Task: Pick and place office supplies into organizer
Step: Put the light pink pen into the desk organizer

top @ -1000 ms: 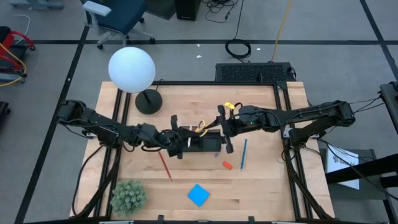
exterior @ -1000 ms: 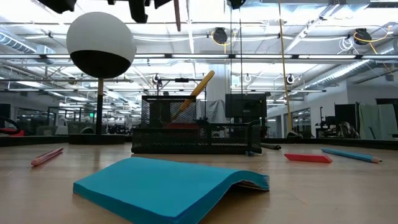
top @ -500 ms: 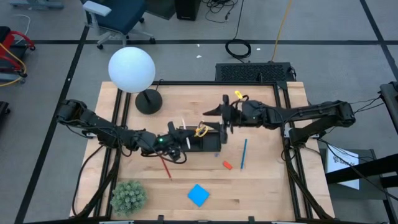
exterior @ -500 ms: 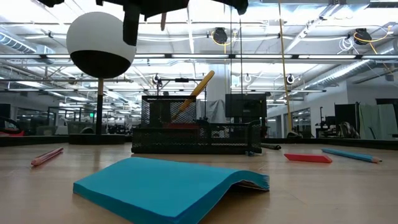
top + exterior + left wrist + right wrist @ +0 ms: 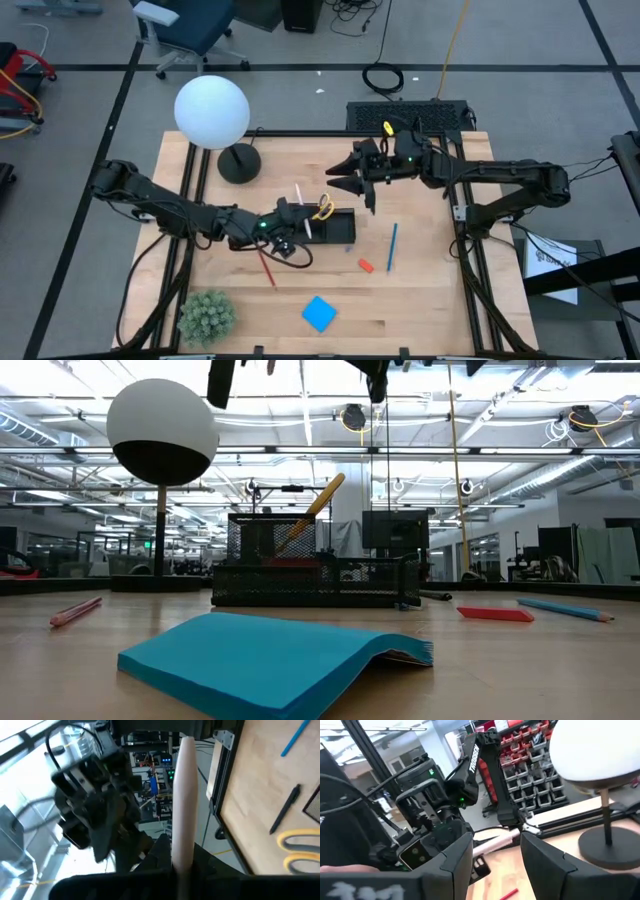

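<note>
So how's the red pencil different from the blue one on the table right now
The red pencil lies just below the left gripper, near the organizer's left end; the blue pencil lies to the organizer's right. The red one slants diagonally, while the blue one runs nearly straight up the high view. Both lie flat on the table, untouched, outside the organizer.

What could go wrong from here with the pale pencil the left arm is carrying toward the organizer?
The left gripper pinches the pale pencil near its middle, but it could still pivot or slip before reaching the organizer. The scissors already lean out of the organizer, so the pencil could catch on them. The right gripper hovers close by with fingers apart; the arms could crowd each other.
</note>
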Robot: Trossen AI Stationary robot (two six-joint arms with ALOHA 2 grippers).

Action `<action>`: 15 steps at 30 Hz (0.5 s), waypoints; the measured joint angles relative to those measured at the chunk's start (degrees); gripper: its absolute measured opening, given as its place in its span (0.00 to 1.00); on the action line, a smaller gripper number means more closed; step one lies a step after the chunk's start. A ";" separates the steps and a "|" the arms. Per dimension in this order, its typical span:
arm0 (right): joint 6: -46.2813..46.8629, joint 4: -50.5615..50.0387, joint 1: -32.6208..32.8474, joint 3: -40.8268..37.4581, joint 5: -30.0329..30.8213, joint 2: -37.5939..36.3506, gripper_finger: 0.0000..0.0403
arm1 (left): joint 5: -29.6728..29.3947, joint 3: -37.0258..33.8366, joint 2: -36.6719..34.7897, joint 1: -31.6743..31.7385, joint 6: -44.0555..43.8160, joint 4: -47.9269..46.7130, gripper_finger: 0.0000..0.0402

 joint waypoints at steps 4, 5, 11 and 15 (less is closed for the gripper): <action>2.70 0.87 -0.68 -0.02 -4.05 1.26 0.38 | 0.74 1.60 -0.02 -0.01 3.88 0.06 0.03; 3.58 1.74 -0.72 -0.02 -5.17 1.64 0.39 | 1.17 1.74 -0.02 -0.01 4.66 0.08 0.03; 6.18 5.17 -0.74 -0.02 -7.64 3.21 0.39 | 3.25 2.07 -0.02 -0.01 5.05 -1.14 0.02; 6.14 5.60 -0.75 -0.02 -7.43 3.51 0.39 | 4.54 2.05 0.69 -0.01 4.08 -1.54 0.03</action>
